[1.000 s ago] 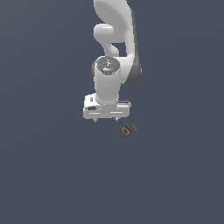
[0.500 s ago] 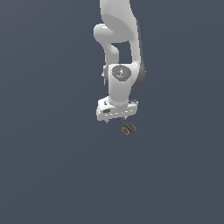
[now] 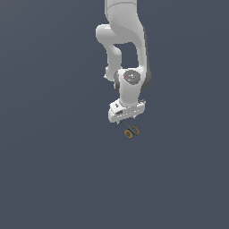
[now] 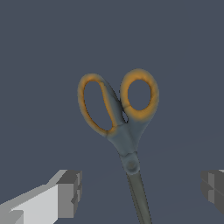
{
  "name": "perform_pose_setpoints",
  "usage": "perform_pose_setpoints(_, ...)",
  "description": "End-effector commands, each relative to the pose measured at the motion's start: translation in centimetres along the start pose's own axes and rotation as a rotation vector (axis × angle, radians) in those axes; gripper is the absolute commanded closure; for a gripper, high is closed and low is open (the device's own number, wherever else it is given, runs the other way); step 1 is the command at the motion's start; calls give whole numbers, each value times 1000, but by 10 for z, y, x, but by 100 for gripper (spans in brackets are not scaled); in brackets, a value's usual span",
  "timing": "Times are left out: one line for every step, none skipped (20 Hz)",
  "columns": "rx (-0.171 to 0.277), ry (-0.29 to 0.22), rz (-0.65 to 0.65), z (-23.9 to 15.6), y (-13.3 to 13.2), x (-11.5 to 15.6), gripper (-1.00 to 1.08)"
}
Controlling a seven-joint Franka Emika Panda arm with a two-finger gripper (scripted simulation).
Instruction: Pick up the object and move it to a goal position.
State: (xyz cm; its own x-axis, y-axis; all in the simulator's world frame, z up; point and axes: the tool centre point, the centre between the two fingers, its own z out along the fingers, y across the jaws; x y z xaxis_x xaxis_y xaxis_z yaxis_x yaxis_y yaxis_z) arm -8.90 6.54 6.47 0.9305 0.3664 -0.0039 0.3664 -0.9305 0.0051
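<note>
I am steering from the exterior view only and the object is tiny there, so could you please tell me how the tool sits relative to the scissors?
Observer: In the wrist view, the small scissors with two orange ring handles and dark blades lie between the two grey-tipped fingers of the white tool.
Operator: Are the fingers touching them?
Observer: No, there is a clear gap on each side of the blades.
Operator: Are the blades spread?
Observer: They look closed together, as one narrow strip.

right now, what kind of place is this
Likely a bare simulated test scene: a flat, featureless slate-grey surface, one white robot arm, and small orange-handled scissors between its open jaws.
</note>
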Motion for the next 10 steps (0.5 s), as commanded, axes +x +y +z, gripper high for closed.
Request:
perform_pose_setpoints(3, 3, -18, 4, -7, -4, -92)
perform_pose_setpoints(4, 3, -22, 5, -9, -5, -92)
perform_pose_setpoints(5, 4, -25, 6, -10, -5, -92)
perform_pose_setpoints(5, 4, -26, 6, -11, -6, -92)
perform_pose_setpoints(5, 4, -27, 7, -11, -6, -92)
perform_pose_setpoints(5, 3, -24, 6, -10, -5, -92)
perform_pose_setpoints(5, 3, -24, 6, -10, -5, -92)
perform_pose_setpoints(5, 3, -24, 7, -10, -5, -92)
perform_pose_setpoints(5, 3, -24, 9, -10, -5, -92)
perform_pose_setpoints(5, 3, -24, 11, -10, -5, -92)
